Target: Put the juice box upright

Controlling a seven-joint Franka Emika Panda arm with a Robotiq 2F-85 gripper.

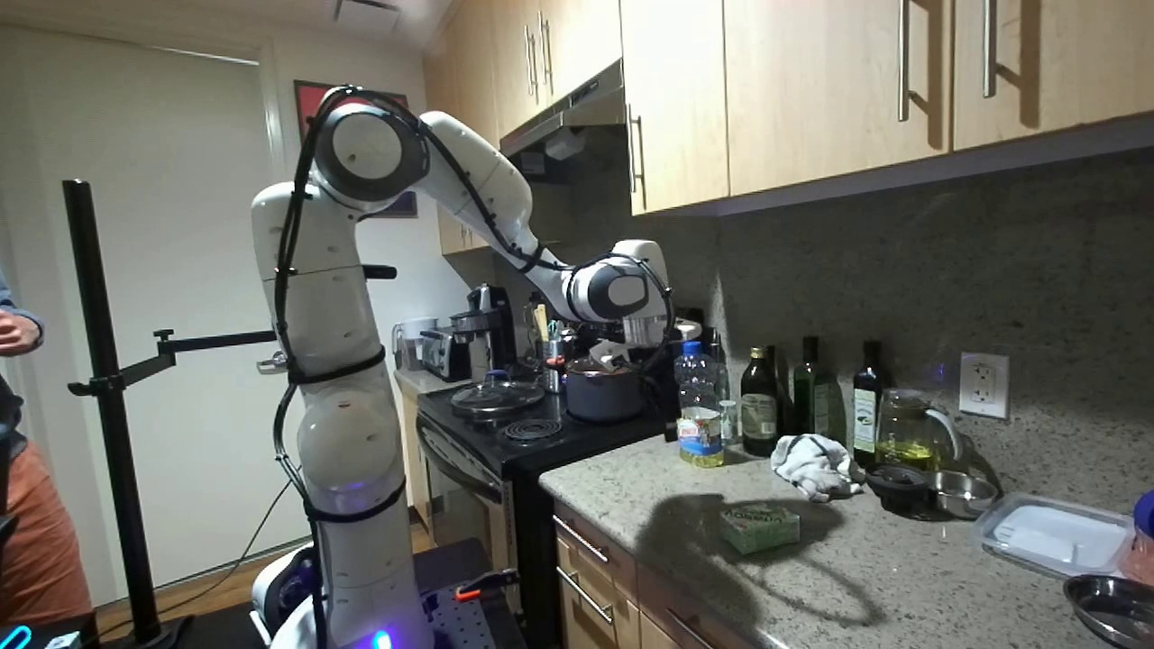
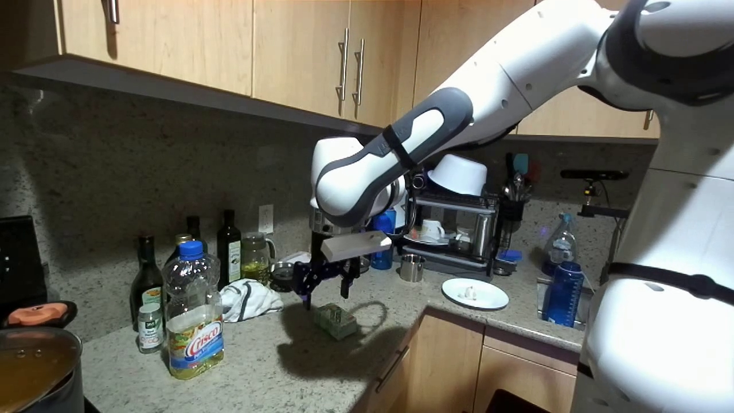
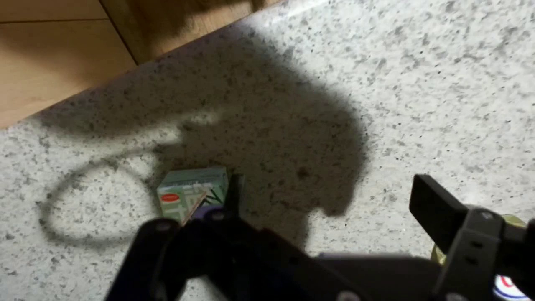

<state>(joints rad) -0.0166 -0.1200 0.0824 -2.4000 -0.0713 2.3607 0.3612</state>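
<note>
The juice box is a small green carton (image 1: 760,527) lying on its side on the granite counter. It also shows in an exterior view (image 2: 335,321) and at the lower left in the wrist view (image 3: 190,190), where a gripper finger covers part of it. My gripper (image 2: 327,295) is above the counter, pointing down, close to the box but higher than it. In the wrist view the gripper's fingers (image 3: 330,196) are wide apart with nothing between them. The left finger overlaps the box's right edge in that view; the box is outside the gap.
A Crisco oil bottle (image 2: 195,321), a crumpled towel (image 1: 816,466) and dark bottles (image 1: 759,406) stand along the wall side. A pot (image 1: 602,392) is on the stove. A plastic tray (image 1: 1055,532) and white plate (image 2: 475,293) are on the counter. The counter's front edge (image 3: 163,56) is near.
</note>
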